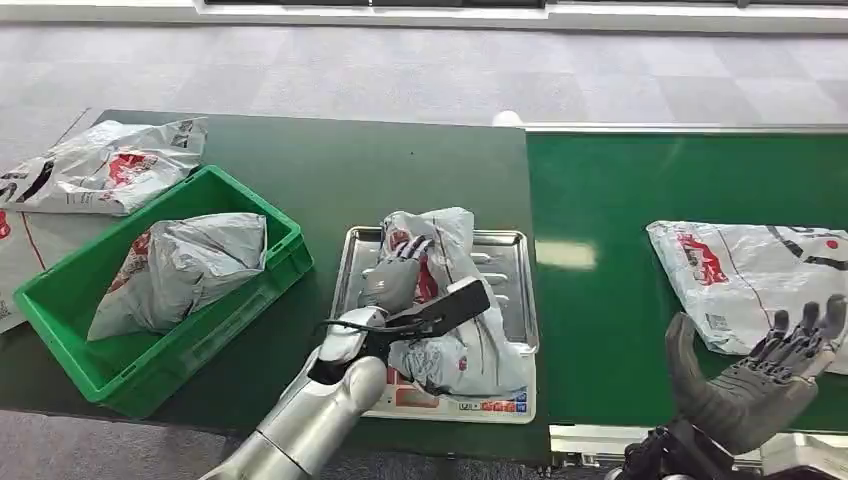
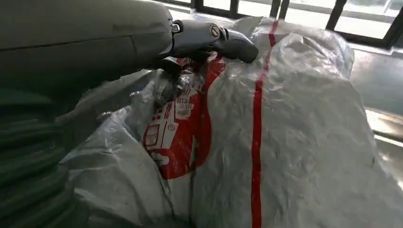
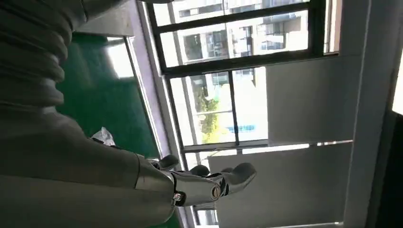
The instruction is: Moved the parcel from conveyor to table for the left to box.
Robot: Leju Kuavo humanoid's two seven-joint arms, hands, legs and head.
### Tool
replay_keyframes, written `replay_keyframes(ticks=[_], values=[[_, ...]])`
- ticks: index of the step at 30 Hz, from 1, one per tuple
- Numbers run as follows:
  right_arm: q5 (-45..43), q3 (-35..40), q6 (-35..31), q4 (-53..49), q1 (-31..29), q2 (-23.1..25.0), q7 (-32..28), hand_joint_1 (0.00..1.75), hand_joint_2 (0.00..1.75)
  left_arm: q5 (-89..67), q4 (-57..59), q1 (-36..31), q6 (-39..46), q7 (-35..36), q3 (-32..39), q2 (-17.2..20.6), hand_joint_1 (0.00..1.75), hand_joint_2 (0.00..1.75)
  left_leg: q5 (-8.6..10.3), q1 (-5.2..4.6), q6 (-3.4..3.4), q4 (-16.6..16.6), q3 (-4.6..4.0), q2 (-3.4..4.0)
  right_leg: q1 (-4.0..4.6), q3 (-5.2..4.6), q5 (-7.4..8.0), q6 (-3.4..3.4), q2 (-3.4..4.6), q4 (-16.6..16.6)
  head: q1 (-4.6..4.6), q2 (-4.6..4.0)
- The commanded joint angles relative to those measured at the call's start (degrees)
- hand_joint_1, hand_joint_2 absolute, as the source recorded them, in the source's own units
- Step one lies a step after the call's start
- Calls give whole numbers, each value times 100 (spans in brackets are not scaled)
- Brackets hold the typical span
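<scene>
head view: your left hand (image 1: 395,275) rests on the parcel (image 1: 445,310) lying on the steel tray (image 1: 515,300); right hand (image 1: 765,385) hovers open over the conveyor (image 1: 620,300), beside another parcel (image 1: 760,270). left wrist view: fingers (image 2: 223,38) curl over the bag, so get a firm bunch before lifting toward the green bin (image 1: 60,310). right wrist view: keep that spread, empty hand clear.
</scene>
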Motion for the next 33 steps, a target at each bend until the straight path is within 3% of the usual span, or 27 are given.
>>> replay_keyframes(ticks=[1, 8, 12, 15, 16, 20, 22, 26, 28, 33], values=[[-45, 491, -1, 547, -299, -124, 126, 0, 175, -155, 2005, -417, -300, 174, -533, 17, 175, 175, 16, 2, 5, -35, 22, 14, 4, 20, 22, -3, 11, -39, 0, 0], [127, 451, 213, 733, -495, -10, 337, 0, 175, -165, 1750, -395, -89, 45, -98, 314, 175, 175, 9, 1, 29, -36, -3, 41, 1, 50, 22, 8, 25, -29, 0, 0], [103, 457, 182, 768, -412, -80, 333, 0, 175, -9, 1272, -365, 121, -91, 229, 412, 175, 175, -14, -5, 30, -14, 26, 17, -5, 81, -8, 9, -1, -7, 0, 0], [113, 467, -15, 739, -261, -170, 317, 0, 175, 535, -547, -116, 916, -603, 874, 740, 175, 175, -3, -3, 26, -27, 22, 37, -2, 65, 8, 6, 21, -18, 0, 0], [55, 476, -8, 742, -257, -210, 308, 0, 175, 697, -1288, -60, 660, -452, 998, 914, 175, 175, 12, 0, 21, -41, 11, 47, 1, 52, 24, 3, 33, -33, 0, 0], [36, 472, -9, 754, -287, -210, 301, 0, 175, 713, -1581, 31, 451, -333, 1030, 956, 175, 175, 8, 2, 6, -10, 37, 31, 2, 27, 15, -6, 28, 0, 0, 0], [47, 444, -15, 717, -163, -191, 321, 0, 175, 1015, -2470, 165, 1853, -1112, 1405, 1092, 175, 175, 26, 4, 1, -17, 18, 24, 5, 7, 19, -10, 21, -6, 2, 0], [-78, 518, -15, 815, -109, -313, 321, 0, 175, 951, -3934, 51, 2186, -965, 2272, 1734, 175, 175, 20, 9, 3, -1, -15, 49, 11, -24, 22, -11, 45, 10, 2, 0], [-101, 527, -15, 865, -115, -335, 271, 0, 175, 898, -4046, -66, 2074, -921, 2828, 1895, 175, 175, 22, 11, 2, -13, -19, 78, 14, -39, 33, -13, 74, 3, 0, 0], [-98, 542, -15, 888, -49, -362, 285, 0, 175, 514, -3220, -487, 2025, -851, 3691, 2229, 175, 175, 29, 10, 1, -9, -19, 27, 12, -28, 21, -11, 22, 8, 0, 0]])
